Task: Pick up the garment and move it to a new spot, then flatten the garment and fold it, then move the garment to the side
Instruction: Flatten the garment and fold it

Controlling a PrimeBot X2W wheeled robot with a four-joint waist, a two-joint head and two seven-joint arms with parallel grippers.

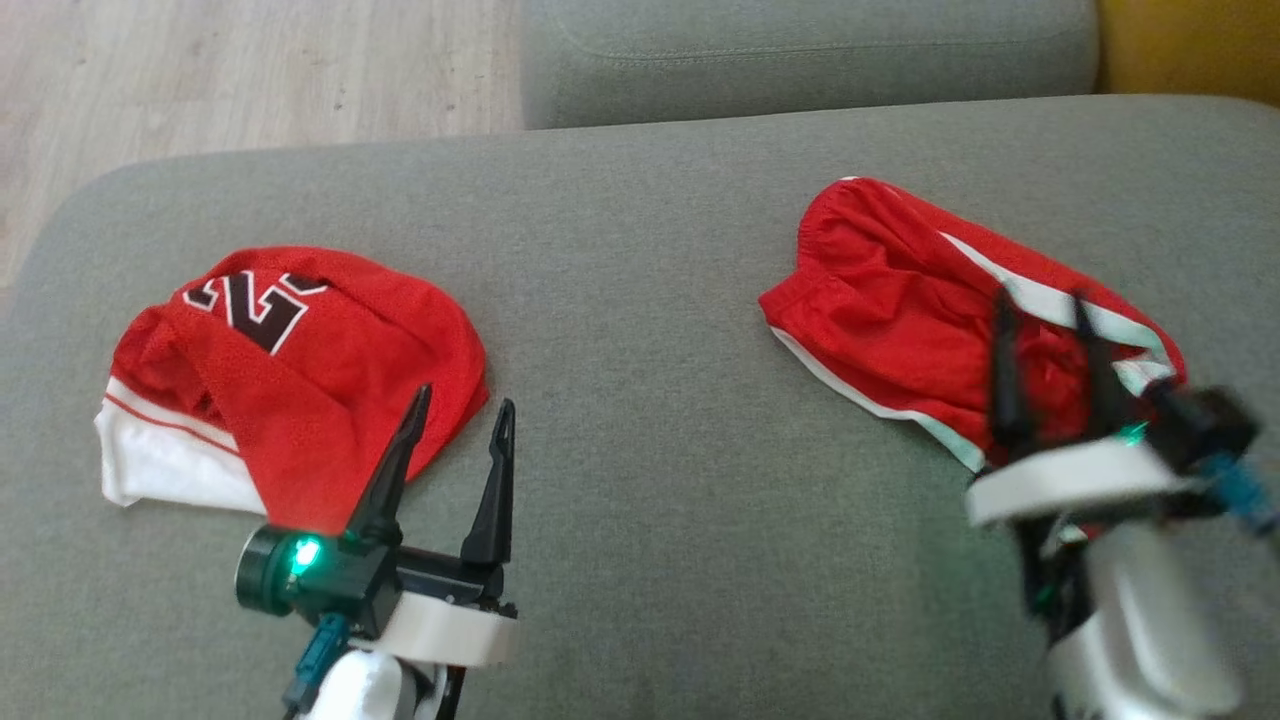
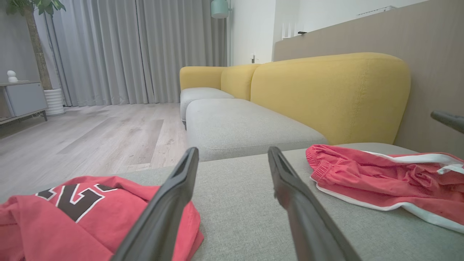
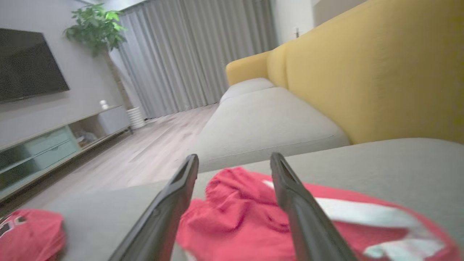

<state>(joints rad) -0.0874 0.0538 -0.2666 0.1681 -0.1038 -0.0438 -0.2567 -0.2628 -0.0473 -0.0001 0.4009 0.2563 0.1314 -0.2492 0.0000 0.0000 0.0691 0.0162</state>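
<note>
A red garment, a pair of shorts (image 1: 900, 310) with white stripes, lies bunched on the right of the grey sofa seat (image 1: 640, 250). My right gripper (image 1: 1042, 298) hovers over its near right part, open, with nothing between the fingers. In the right wrist view the shorts (image 3: 246, 217) lie just below and between the spread fingers of that gripper (image 3: 234, 156). A second red garment, a jersey (image 1: 330, 360) with a black number and white hem, lies folded at the left. My left gripper (image 1: 466, 398) stands open beside the jersey's right edge, empty.
A yellow backrest (image 2: 326, 94) rises behind the seat on the right, and another grey seat cushion (image 1: 800, 50) adjoins at the far side. Wooden floor (image 1: 250, 70) lies beyond the seat's left edge. Bare grey fabric separates the two garments.
</note>
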